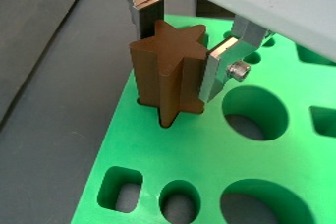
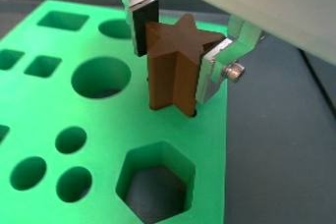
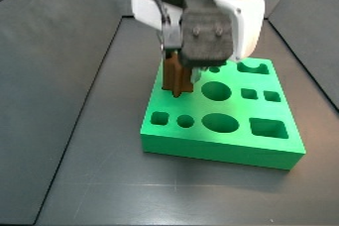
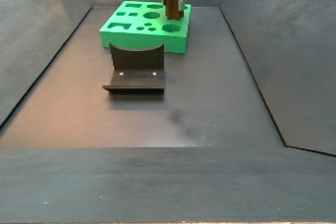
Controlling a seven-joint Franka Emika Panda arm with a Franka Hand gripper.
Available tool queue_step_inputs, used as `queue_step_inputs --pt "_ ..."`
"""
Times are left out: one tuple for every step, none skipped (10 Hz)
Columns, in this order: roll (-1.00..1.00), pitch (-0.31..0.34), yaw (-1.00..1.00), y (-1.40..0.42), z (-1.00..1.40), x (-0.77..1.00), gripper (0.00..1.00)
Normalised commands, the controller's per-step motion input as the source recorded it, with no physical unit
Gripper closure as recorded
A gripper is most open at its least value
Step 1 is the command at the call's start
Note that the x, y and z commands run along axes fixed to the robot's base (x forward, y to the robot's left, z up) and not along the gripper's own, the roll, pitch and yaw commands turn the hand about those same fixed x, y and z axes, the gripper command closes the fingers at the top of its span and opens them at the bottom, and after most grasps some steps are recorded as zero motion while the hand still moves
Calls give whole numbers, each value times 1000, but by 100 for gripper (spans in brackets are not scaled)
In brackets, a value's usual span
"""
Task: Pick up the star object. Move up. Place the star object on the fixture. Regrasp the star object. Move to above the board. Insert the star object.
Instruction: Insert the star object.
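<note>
Hovering: gripper (image 2: pixel 180 59) over the green board (image 3: pixel 265 146), upper centre of a side view
Grip: jaws closed on the brown star object (image 1: pixel 171 71), silver fingers (image 1: pixel 144 14) pressing opposite flanks, keeping it upright for a straight descent
Star's place: lower end at the board's surface near one edge; whether it has entered a hole cannot be told
Stage: judged the insertion step
Fixture (image 4: pixel 136 76): on the dark floor in front of the board, centre of a side view, nothing on it
</note>
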Motion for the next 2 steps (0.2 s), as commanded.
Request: queue_step_inputs --pt "151 -131 0 -77 -326 0 100" --pt "0 0 0 0 0 0 100"
